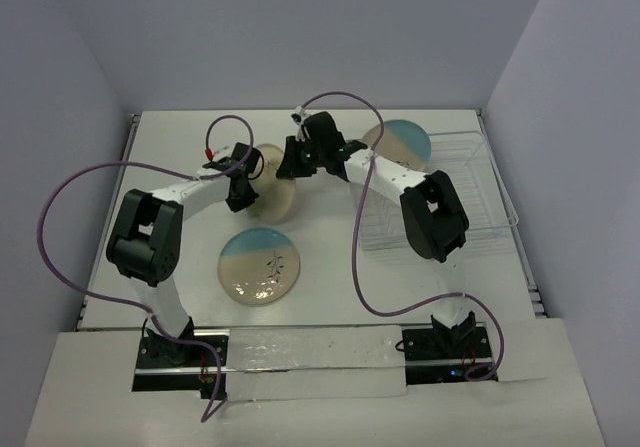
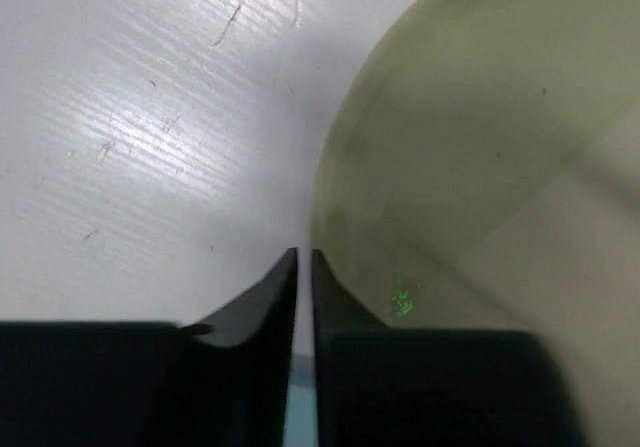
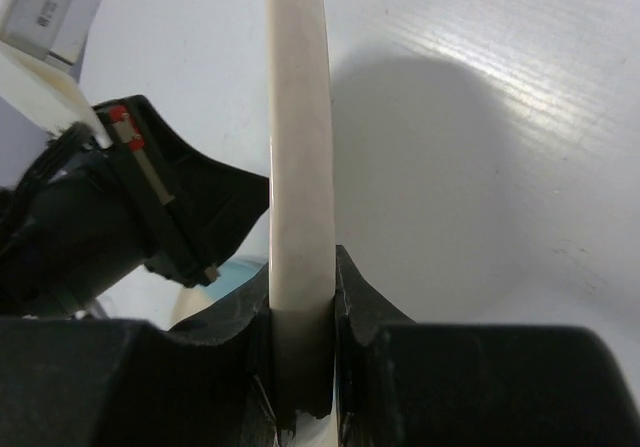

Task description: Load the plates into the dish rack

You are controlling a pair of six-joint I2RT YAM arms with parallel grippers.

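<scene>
**First:** Jaws first: how do ours stand?

**Second:** Our right gripper (image 3: 302,282) is clenched on the rim of the cream plate (image 3: 298,117), with one finger pressed to each face. Our left gripper (image 2: 304,262) has its jaws drawn almost together. We see only a slit between them and nothing in it. The plate curves away at three o'clock of that gripper's right finger, and we cannot tell whether they touch.

**First:** And the rest, biggest down?

**Second:** We have the white table (image 1: 330,267) under everything. The dish rack (image 1: 480,157) of thin wire stands at its three o'clock side. The cream plate is up on edge near the table's middle, between our two grippers. In the right wrist view we meet it edge-on, its rim running straight from six to twelve o'clock out of the jaws. From the top camera it reads as a tilted oval, long axis roughly twelve to six.

**First:** The other plates?

**Second:** The far plate (image 1: 397,142) is at the rack's eleven o'clock corner, blue half on the far side. We cannot tell whether it stands between dividers. The flat plate (image 1: 260,265) lies on the table at six o'clock of the cream one, blue half toward twelve and cream toward six, with a dark sprig drawn on it.

**First:** Any writing?

**Second:** We find one white label (image 3: 55,7) at eleven o'clock in the right wrist view, its print too small to read.
</scene>
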